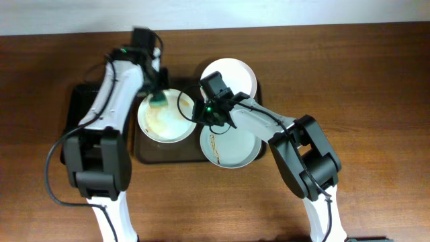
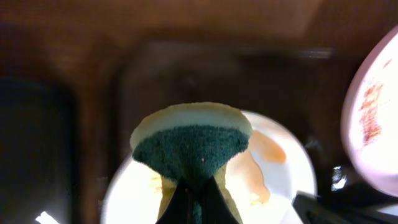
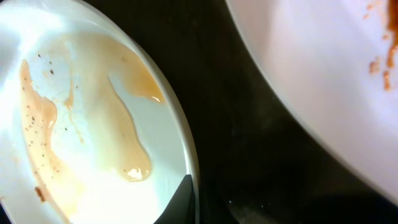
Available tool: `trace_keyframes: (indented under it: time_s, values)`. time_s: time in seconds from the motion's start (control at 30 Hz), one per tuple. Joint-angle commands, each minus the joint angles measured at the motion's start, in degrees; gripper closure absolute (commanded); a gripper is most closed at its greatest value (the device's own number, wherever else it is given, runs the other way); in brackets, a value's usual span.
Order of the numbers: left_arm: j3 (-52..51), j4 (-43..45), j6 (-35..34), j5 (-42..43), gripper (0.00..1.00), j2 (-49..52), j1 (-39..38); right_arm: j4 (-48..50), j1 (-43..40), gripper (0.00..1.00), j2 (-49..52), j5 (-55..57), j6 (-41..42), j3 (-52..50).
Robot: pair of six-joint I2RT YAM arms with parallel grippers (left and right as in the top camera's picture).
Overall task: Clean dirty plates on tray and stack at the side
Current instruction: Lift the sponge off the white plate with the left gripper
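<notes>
The dark-brown tray holds three plates. The left plate is white with brown-orange streaks. A white plate with red-brown stains lies at the back right. A pale blue-green plate with a thin streak lies at the front right. My left gripper is shut on a green and yellow sponge just above the streaked plate. My right gripper is shut on that plate's right rim, with one finger inside the plate.
A smaller black tray lies left of the brown tray, under my left arm, and shows in the left wrist view. Another dirty plate is close on the right and also shows in the right wrist view. Brown tabletop surrounds the trays.
</notes>
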Motion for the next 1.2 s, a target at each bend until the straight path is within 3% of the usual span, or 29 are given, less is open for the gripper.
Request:
trace_keyframes:
  time_s: [0.0, 0.07, 0.13, 0.2, 0.23, 0.37, 0.53, 0.6, 0.67, 0.83, 1.0, 1.17]
  values:
    - [6.45, -3.63, -0.46, 0.17, 0.99, -0.59, 3.48, -0.22, 0.46, 0.96, 1.51, -0.11, -0.35, -0.26]
    - [6.69, -4.59, -0.31, 0.17, 0.99, -0.59, 4.68, -0.13, 0.46, 0.94, 1.51, -0.11, -0.35, -0.26]
    - [6.67, -5.86, -0.28, 0.15, 0.99, -0.57, 5.16, 0.26, 0.46, 0.61, 1.51, -0.09, -0.39, -0.24]
    - [6.67, -6.19, -0.26, 0.15, 0.99, -0.57, 5.14, 1.25, 0.46, 0.46, 1.51, 0.11, -0.59, -0.24]
    - [6.67, -6.25, -0.26, 0.15, 0.99, -0.57, 5.14, 1.57, 0.46, 0.44, 1.51, 0.52, -0.59, -0.24]
    - [6.67, -6.73, -0.26, 0.13, 0.99, -0.57, 5.14, 1.64, 0.48, 0.47, 1.51, 2.36, -0.59, -0.26]
    - [6.67, -6.78, -0.26, 0.15, 0.99, -0.57, 5.14, 1.29, 0.52, 0.72, 1.86, 3.17, -0.57, -0.24]
    - [6.67, -6.75, -0.26, 0.15, 0.99, -0.57, 5.14, 1.29, 0.57, 0.89, 2.14, 3.17, -0.57, -0.26]
    - [6.67, -6.62, -0.28, 0.15, 0.99, -0.57, 5.14, 1.29, 0.72, 0.96, 2.14, 3.15, -0.57, -0.24]
    - [6.67, -6.62, -0.28, 0.15, 0.99, -0.57, 5.14, -3.56, 1.29, 0.96, 2.08, 3.19, -3.91, 5.22]
    - [6.67, -6.60, -0.28, 0.13, 0.99, -0.57, 5.16, -25.24, 2.29, 0.96, 2.01, 13.09, -13.11, 22.88]
    - [6.67, -6.60, -0.28, 0.13, 0.99, -0.57, 5.16, -38.62, 3.87, 0.96, 2.01, 23.76, -18.10, 32.81]
